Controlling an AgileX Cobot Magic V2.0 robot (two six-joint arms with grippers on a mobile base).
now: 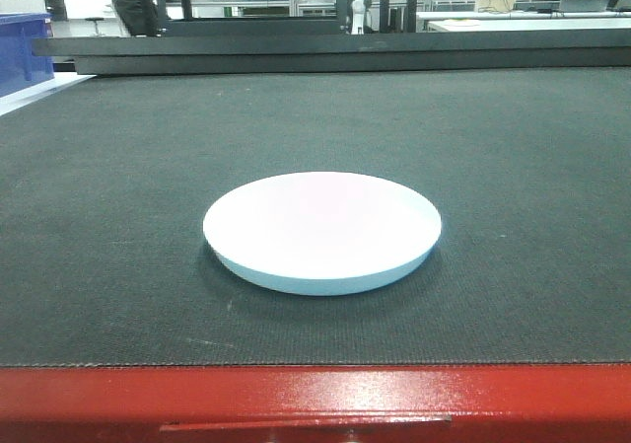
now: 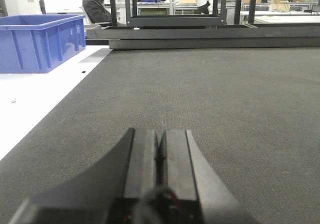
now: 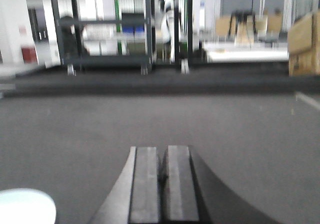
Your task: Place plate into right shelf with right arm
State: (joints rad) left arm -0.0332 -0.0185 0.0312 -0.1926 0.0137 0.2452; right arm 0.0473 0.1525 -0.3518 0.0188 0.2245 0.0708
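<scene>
1. In the front view you find the plate [image 1: 322,231] lying flat and right way up on the dark mat [image 1: 513,147] of the worktop, a little below the middle of the frame and near the red front edge [image 1: 315,399].
2. The plate is plain white, and bare mat surrounds it on every side.
3. In the left wrist view the left end effector [image 2: 160,134] sits at the lower centre of the frame. Its two dark fingers are pressed flat together with only a seam between them, gripping nothing, and they point out low over the mat.
4. The right wrist view is blurred. There the right end effector [image 3: 163,151] also sits at the lower centre, its fingers drawn nearly together with a thin dark line between them.
5. In that same view the plate [image 3: 25,206] shows only as a pale arc in the lower left corner, apart from the fingers.
6. A blue bin [image 2: 40,42] stands at the upper left of the left wrist view, on a white surface [image 2: 30,99] beside the mat.
7. Far back in that view, near the top left, you can see a person [image 2: 95,7] in dark clothing. A dark rack [image 3: 105,29] stands at the upper left of the right wrist view.
</scene>
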